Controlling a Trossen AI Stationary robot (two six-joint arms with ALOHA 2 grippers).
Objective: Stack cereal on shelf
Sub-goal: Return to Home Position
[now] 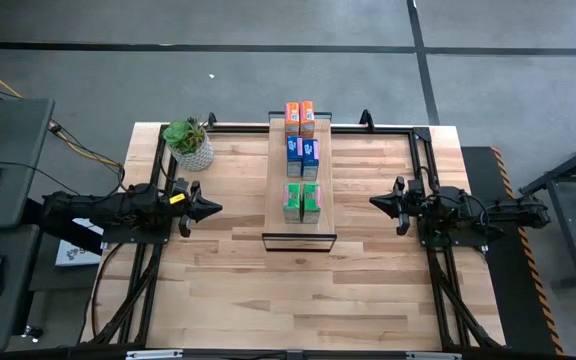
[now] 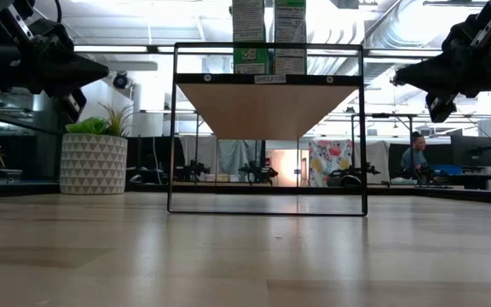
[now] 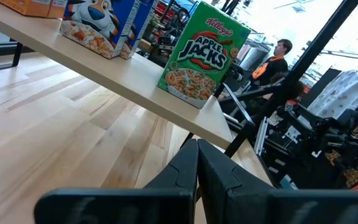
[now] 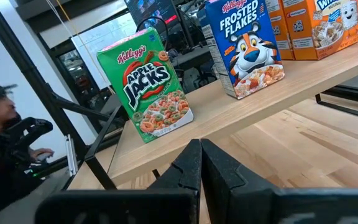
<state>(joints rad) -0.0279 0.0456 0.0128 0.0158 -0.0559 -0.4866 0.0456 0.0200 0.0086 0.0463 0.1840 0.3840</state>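
The shelf (image 1: 299, 222), a light-wood plank on a thin black frame, stands in the table's middle. On it stand the cereal boxes upright in pairs: orange (image 1: 299, 116) at the far end, blue (image 1: 302, 156) in the middle, green (image 1: 302, 200) nearest. In the wrist views the green box (image 3: 202, 55) (image 4: 149, 83) and the blue box (image 4: 244, 43) stand on the plank. My left gripper (image 1: 213, 209) hovers shut at the table's left, pointing level toward the shelf. My right gripper (image 1: 376, 201) hovers shut at the right, likewise.
A potted green plant (image 1: 189, 143) in a white pot stands at the table's far left corner. Bare tabletop (image 1: 298, 290) lies between the shelf and the near edge. People sit in the room beyond the table (image 2: 413, 157).
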